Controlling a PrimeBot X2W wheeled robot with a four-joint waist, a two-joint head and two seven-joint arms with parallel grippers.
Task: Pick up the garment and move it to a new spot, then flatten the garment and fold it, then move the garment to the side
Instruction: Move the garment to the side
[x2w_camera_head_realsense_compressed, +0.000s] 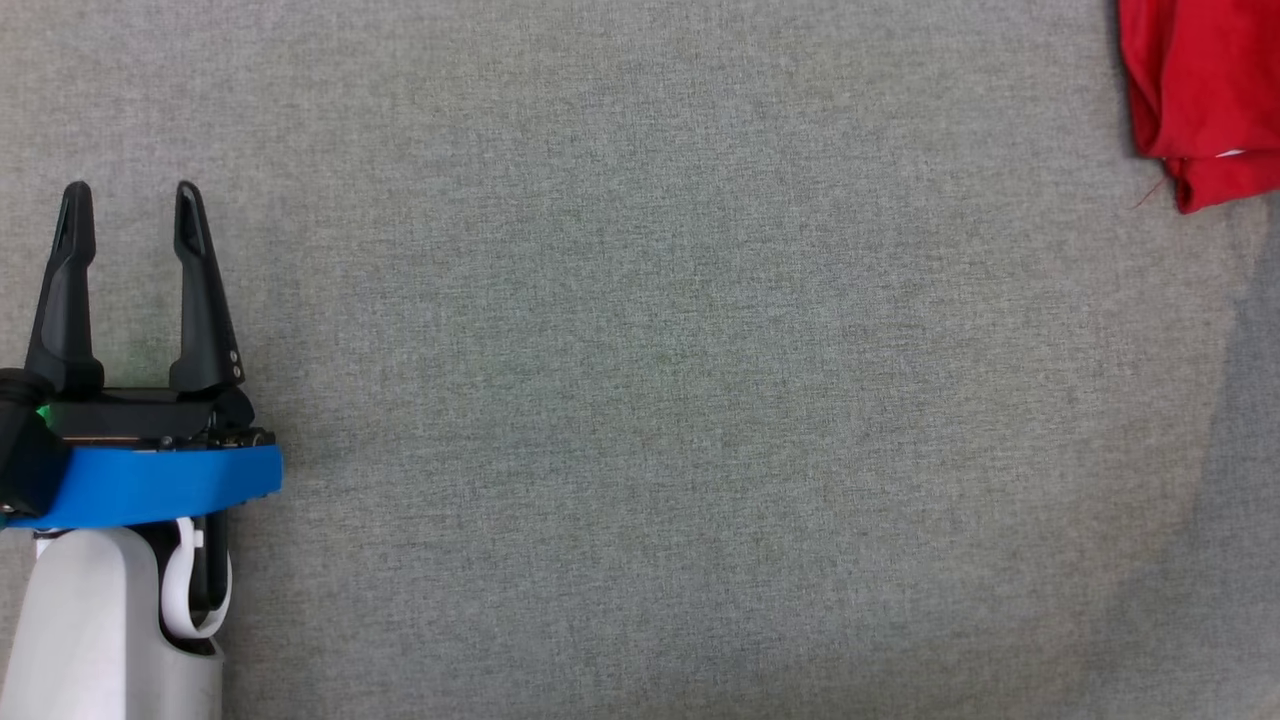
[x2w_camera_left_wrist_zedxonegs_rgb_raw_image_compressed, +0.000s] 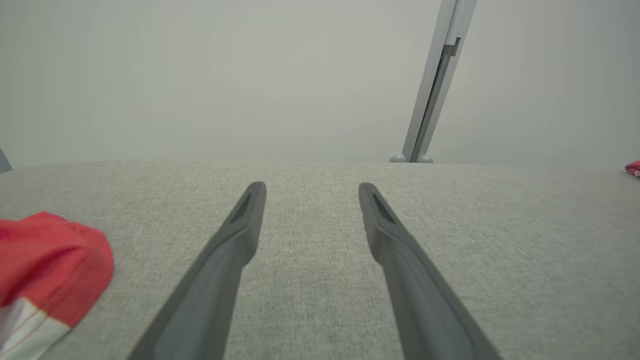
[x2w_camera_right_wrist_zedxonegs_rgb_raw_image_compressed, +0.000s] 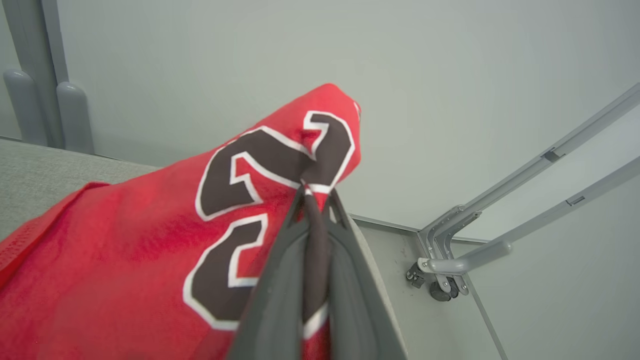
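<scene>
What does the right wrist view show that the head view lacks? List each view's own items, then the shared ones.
Right wrist view: the right gripper, fingers shut on a fold of the red garment, its dark white-edged numeral, and a metal frame. Head view: the left gripper, fingers open above the grey table cover. Shared: the red garment and the grey table cover.

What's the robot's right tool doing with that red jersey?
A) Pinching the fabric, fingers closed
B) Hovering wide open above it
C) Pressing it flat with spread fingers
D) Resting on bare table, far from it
A: in the right wrist view the right tool has both fingers closed together on a fold of the red jersey.
</scene>
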